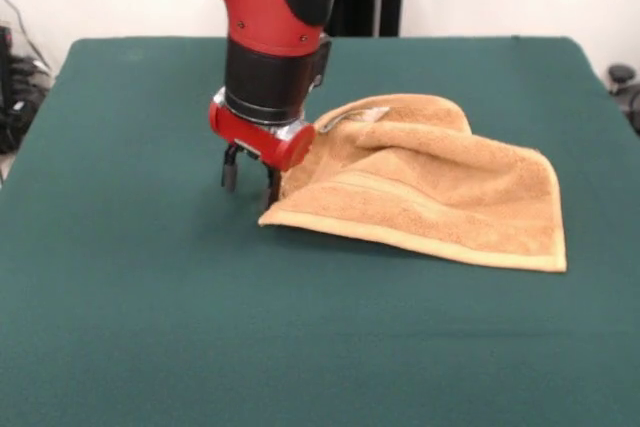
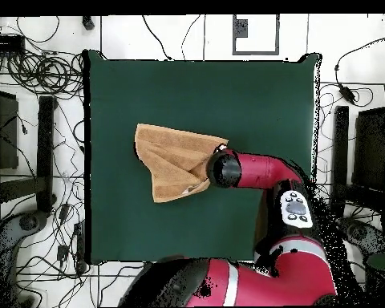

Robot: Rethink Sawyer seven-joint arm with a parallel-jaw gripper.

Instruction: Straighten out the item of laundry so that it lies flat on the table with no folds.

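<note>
1. Golden-orange terry cloth catches the eye first from the front: the hand towel (image 1: 430,192) lies a little right of the table's middle, rumpled and not flat.
2. From the same side, its near hem runs in a slanting line from the corner by the arm down to a corner at the right, and woven band stripes run alongside that hem.
3. The back part of the towel is heaped into a rounded fold, and a small white tag (image 1: 372,114) shows on top near the arm.
4. The red and black arm (image 1: 270,7) comes down from above, and its gripper (image 1: 250,179) stands right at the towel's left corner, fingers pointing down at the green table (image 1: 150,327).
5. Two dark fingers (image 1: 230,173) show with a wide gap; one stands clear on bare felt, the other sits against the towel's edge. No cloth is pinched.
6. From overhead, the towel (image 2: 173,160) lies near the middle of the table (image 2: 252,96), a crumpled wedge.
7. There the arm (image 2: 256,170) reaches in from the base and covers the towel's edge on that side, hiding the gripper.
</note>
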